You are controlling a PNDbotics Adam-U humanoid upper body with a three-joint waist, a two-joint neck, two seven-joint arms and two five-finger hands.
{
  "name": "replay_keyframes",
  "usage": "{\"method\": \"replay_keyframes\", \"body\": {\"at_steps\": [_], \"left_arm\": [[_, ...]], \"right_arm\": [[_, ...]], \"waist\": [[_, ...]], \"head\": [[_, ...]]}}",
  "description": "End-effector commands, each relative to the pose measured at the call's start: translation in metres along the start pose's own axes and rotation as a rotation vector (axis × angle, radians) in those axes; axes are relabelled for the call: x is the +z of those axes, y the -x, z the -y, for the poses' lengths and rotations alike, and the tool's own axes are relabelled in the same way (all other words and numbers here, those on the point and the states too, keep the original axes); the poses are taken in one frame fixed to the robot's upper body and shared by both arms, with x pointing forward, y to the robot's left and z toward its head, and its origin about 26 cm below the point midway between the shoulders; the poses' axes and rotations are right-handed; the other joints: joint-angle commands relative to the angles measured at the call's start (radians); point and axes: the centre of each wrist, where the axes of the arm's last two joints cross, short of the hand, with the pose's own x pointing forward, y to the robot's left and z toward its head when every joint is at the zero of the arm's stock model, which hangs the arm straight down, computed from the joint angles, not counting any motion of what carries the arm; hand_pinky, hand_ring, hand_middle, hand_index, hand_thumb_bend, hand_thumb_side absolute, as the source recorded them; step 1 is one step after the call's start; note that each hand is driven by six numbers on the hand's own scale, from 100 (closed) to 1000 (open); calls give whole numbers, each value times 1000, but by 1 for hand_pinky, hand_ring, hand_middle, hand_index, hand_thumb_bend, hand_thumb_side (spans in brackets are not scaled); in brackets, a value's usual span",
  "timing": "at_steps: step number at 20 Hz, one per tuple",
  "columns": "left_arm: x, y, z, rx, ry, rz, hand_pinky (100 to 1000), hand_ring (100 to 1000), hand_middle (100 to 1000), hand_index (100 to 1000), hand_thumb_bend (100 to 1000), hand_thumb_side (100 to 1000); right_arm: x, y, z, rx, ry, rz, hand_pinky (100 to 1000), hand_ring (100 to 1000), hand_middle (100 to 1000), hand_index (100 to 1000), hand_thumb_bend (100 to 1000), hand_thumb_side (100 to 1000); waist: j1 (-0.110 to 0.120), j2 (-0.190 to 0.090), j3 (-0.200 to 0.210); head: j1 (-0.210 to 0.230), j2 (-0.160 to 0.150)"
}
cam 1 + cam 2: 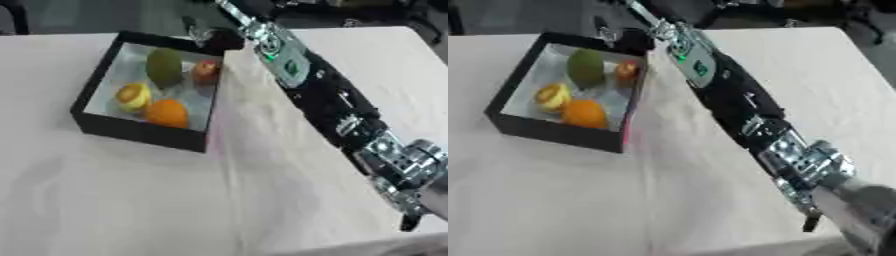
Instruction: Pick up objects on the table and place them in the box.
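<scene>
A black box (pixel 140 131) stands on the table's far left part. Inside it lie a green oval fruit (pixel 164 66), a small red fruit (pixel 206 71), a yellow fruit (pixel 133 96) and an orange (pixel 167 112). My right arm (pixel 332 100) stretches from the lower right diagonally up to the box's far right corner. Its hand (pixel 627 37) hovers dark and blurred over that corner, just beyond the red fruit. Nothing shows in the hand. My left hand appears in neither view.
A white cloth (pixel 131 200) with soft creases covers the table. The table's far edge runs just behind the box, with dark floor and furniture beyond it.
</scene>
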Motion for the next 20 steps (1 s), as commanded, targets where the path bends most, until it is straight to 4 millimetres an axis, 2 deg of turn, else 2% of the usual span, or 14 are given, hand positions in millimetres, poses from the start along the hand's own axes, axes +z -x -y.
{"method": "replay_keyframes", "body": {"at_steps": [1,4,6,9,13,17,20], "left_arm": [[0,-1,-11,-45,-20,6,429,614,531,635,100,832],[5,5,-20,-80,-43,-24,427,615,530,635,100,834],[8,8,-23,-95,-49,-40,426,616,530,635,100,836],[12,12,-29,-113,-66,-60,425,616,529,634,100,839],[17,16,-35,-131,-87,-86,423,617,529,634,100,843],[24,22,-41,-153,-98,-120,420,618,528,633,100,847],[27,24,-44,-160,-98,-133,419,618,528,633,100,848]], "right_arm": [[17,-12,43,-56,68,31,815,768,695,829,100,337],[55,-16,52,-143,117,33,809,759,700,823,100,353],[82,-16,48,-188,142,11,800,749,691,814,100,369],[119,-21,34,-260,195,-24,791,738,664,792,100,411],[158,-34,7,-349,262,-66,780,723,630,769,100,424],[186,-44,-24,-415,318,-140,777,722,626,768,100,445],[196,-51,-36,-441,352,-173,776,720,625,767,100,452]], "waist": [[-13,-36,-16],[-20,-47,-54],[-23,-52,-72],[-27,-57,-93],[-33,-58,-127],[-42,-63,-183],[-44,-63,-201]], "head": [[45,-2],[93,-2],[116,-2],[158,-2],[235,-2],[313,-2],[338,-2]]}}
